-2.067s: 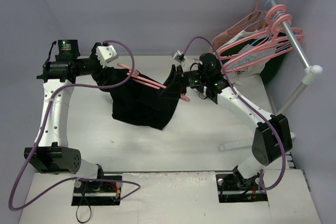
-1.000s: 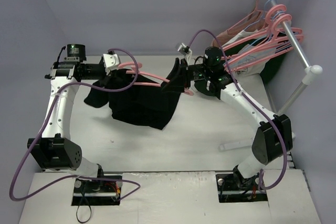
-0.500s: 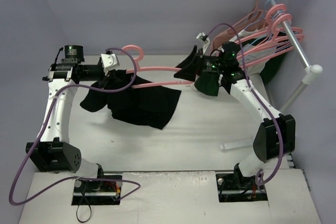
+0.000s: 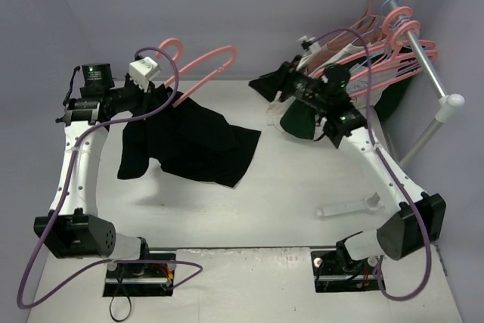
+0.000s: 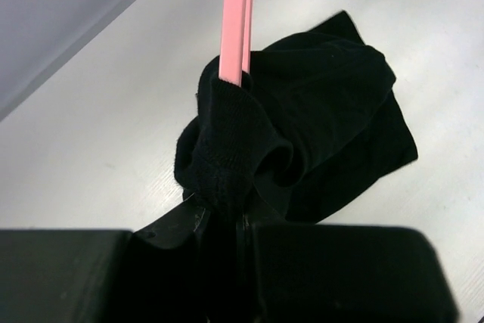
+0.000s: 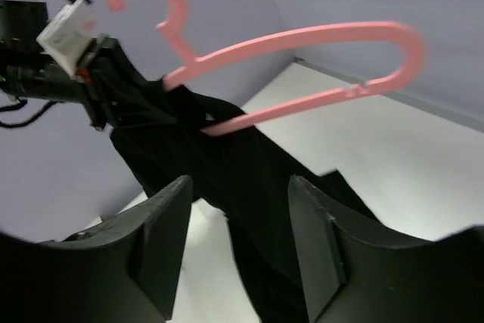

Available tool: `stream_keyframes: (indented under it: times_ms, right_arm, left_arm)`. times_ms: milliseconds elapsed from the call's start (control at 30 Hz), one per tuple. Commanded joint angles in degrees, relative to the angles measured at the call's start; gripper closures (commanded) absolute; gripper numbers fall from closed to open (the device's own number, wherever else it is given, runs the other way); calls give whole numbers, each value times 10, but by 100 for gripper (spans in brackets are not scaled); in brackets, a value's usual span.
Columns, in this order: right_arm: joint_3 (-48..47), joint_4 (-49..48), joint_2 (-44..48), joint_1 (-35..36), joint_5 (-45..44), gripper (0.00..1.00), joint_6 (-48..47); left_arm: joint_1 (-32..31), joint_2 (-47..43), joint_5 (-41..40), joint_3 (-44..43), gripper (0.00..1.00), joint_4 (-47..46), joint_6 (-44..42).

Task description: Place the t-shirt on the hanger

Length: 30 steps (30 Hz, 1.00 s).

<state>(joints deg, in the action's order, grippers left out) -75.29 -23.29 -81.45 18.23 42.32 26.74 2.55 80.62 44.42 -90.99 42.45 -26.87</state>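
My left gripper (image 4: 153,94) is shut on a bunch of the black t-shirt (image 4: 189,140) together with the pink hanger (image 4: 203,60). The hanger slants up off the table, and its hook (image 4: 171,45) rises above the gripper. Only its left arm is inside the shirt; its right end (image 4: 229,52) sticks out bare. The t-shirt hangs from the grip and trails across the table. In the left wrist view the hanger (image 5: 236,20) runs into the bunched fabric (image 5: 227,141) at the jaws. My right gripper (image 4: 266,85) is open, empty and right of the hanger; it faces the hanger (image 6: 302,41) and t-shirt (image 6: 227,172).
A rail (image 4: 427,73) at the back right carries several more pink hangers (image 4: 393,47) with pale garments. A dark green garment (image 4: 302,122) lies under the right arm. A small white part (image 4: 352,208) lies on the table near the right arm's base.
The right gripper let go of the hanger end and drew back to the right. The left arm turned, the hanger tilted, and the shirt's right side stayed on the table.
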Motion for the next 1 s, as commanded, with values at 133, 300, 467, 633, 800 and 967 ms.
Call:
stream_keyframes:
  times_ms: [133,300,467,633,800,967]
  right_arm:
    - [-1,15,-20,233,-319,54,-33]
    - [-47,14,-103,288,-337,56,-13]
    - [-65,14,-144,309,-367,56,-10]
    - [-70,13,-159,314,-360,56,0]
    - [-77,14,-159,323,-361,56,6]
    - [-77,15,-155,325,-361,56,9]
  left_arm:
    - [-50,-102,-111,19,100,-82,162]
    - [-71,-136,-115,49,100,-82,180]
    - [-75,-155,-122,63,100,-83,183]
    - [-77,-159,-121,69,100,-83,188]
    - [-80,-162,-127,82,100,-83,190]
    - [-83,-166,-128,89,100,-83,192]
